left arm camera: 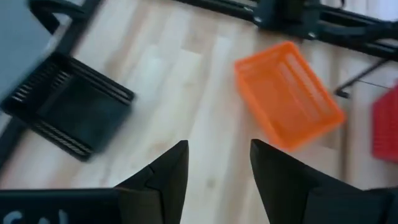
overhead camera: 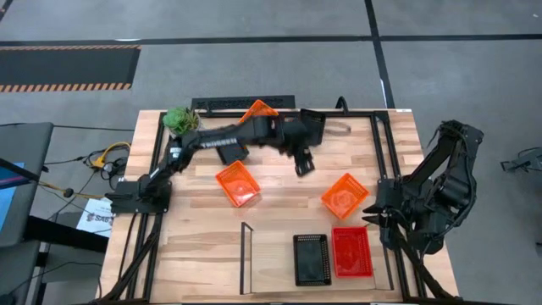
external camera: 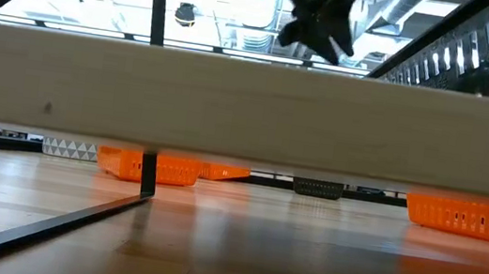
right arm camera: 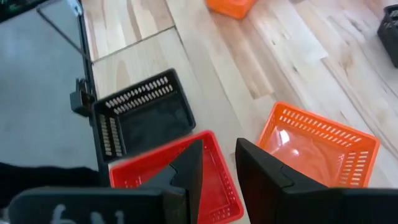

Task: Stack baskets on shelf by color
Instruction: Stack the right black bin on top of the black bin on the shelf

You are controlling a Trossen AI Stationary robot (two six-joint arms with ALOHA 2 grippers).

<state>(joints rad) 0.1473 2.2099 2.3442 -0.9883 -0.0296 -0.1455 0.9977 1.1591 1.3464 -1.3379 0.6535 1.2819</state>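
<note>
My left gripper (left arm camera: pixel 217 155) hangs open above the table's middle (overhead camera: pixel 302 165) and touches nothing. A black basket (left arm camera: pixel 68 112) lies just beyond it toward the far edge (overhead camera: pixel 313 127), and an orange basket (left arm camera: pixel 289 93) sits to its right (overhead camera: pixel 345 195). Another orange basket (overhead camera: pixel 237 184) lies left of centre, and a third (overhead camera: pixel 258 110) is at the far edge. On the shelf (overhead camera: pixel 275 254) near the front stand a black basket (overhead camera: pixel 312 258) and a red basket (overhead camera: pixel 351 252), side by side on their bases. My right gripper (right arm camera: pixel 217 155) is mostly shut at the table's right (overhead camera: pixel 373 216), above the red basket (right arm camera: pixel 186 168).
A small green plant (overhead camera: pixel 178 119) stands at the far left corner. Black frame rails (overhead camera: pixel 381 152) run along the table's far and right sides. The shelf's upright end frame (overhead camera: pixel 246 258) stands left of the black basket. In the low view the shelf board (external camera: pixel 249 104) spans the picture.
</note>
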